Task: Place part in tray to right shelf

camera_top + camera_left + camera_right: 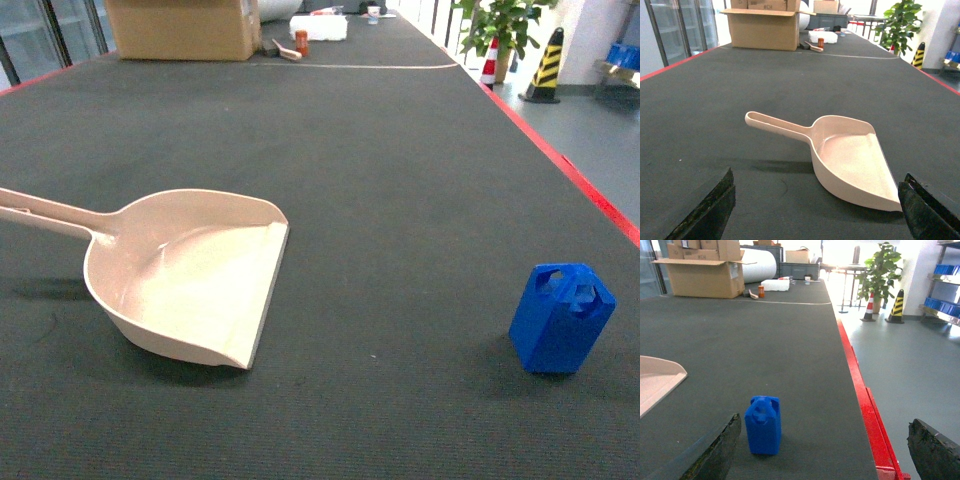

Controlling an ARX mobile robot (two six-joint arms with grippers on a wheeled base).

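Note:
The part is a small blue jug-shaped block [560, 318] standing upright on the dark table near its right edge. The tray is a pale pink scoop [190, 270] with a long handle, lying left of centre with nothing in it. Neither gripper shows in the head view. In the left wrist view my left gripper [818, 200] is open just in front of the scoop [850, 160]. My right gripper [825, 440] is open too, and the blue part [763, 426] stands just inside its left finger [715, 455]. A shelf with blue bins [945, 270] stands far off to the right.
The table's red right edge [865, 405] runs close to the part, with grey floor beyond it. At the far end of the table are a cardboard box [180, 28] and small items [300, 42]. A striped cone [547, 65] and a plant [500, 25] stand on the floor.

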